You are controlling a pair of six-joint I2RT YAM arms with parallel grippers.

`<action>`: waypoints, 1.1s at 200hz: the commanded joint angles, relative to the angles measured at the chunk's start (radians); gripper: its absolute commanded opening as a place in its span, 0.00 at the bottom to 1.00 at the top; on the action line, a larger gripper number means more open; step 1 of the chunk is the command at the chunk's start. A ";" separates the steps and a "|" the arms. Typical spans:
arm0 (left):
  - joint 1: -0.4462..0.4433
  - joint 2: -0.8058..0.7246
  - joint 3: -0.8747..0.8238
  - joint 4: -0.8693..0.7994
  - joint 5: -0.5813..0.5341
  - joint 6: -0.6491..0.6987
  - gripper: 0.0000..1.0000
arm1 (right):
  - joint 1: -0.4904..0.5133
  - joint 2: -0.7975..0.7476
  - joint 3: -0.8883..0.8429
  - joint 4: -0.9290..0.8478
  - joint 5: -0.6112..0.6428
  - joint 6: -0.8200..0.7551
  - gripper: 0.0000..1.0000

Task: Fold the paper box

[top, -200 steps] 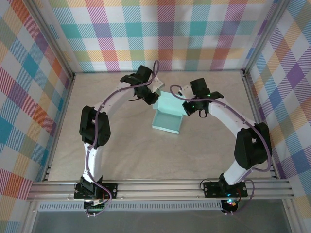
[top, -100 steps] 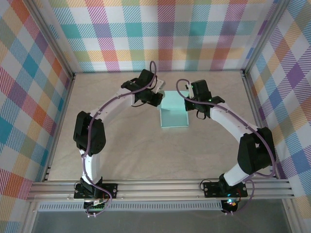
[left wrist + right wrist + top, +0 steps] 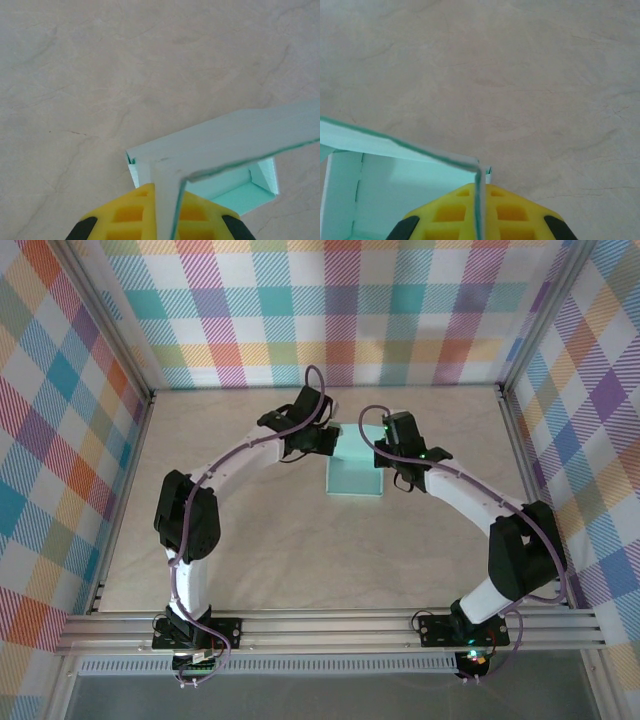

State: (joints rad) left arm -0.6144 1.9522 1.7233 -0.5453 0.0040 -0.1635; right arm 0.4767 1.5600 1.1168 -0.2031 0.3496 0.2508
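Over on the left of the overhead view, the white left arm [image 3: 190,530] arcs up from the near rail towards the upper centre of the frame. Its left gripper [image 3: 326,441] sits right at the left edge of the pale mint-green, thin-card paper box [image 3: 355,478]. The box lies on the beige marbled table [image 3: 260,550], just above the frame's centre, between the two wrists.

Down at the left wrist camera, the left gripper [image 3: 166,210] is at the bottom edge, its yellow pads [image 3: 125,220] closed on a thin card flap that stands on edge between them. That flap bends at the grip and runs off to the right edge as a broad panel. Under it, lower right, you can see into the box's shallow open body [image 3: 235,192], with the bare table [image 3: 100,75] filling the upper part.

On the right of the overhead view, the white right arm [image 3: 480,515] curves in from the lower right, and the right gripper [image 3: 377,438] meets the box's upper right corner. From its own camera, the right gripper [image 3: 480,210] is at bottom centre, yellow pads [image 3: 450,215] pinched shut on another upright card edge. That panel runs away to the left edge, with the box's pale inside [image 3: 410,192] at lower left.
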 commanded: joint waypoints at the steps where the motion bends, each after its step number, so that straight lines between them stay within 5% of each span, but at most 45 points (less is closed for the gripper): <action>1: -0.026 -0.013 -0.044 0.121 -0.005 -0.056 0.00 | 0.021 -0.011 -0.034 0.098 0.051 0.113 0.00; 220: -0.167 -0.086 -0.406 0.566 -0.265 -0.045 0.00 | 0.058 -0.013 -0.307 0.478 0.119 0.233 0.00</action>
State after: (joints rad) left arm -0.7399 1.9060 1.3617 -0.0483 -0.2634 -0.1917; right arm 0.5121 1.5711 0.8555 0.1867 0.5133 0.4603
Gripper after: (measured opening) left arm 0.045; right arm 0.045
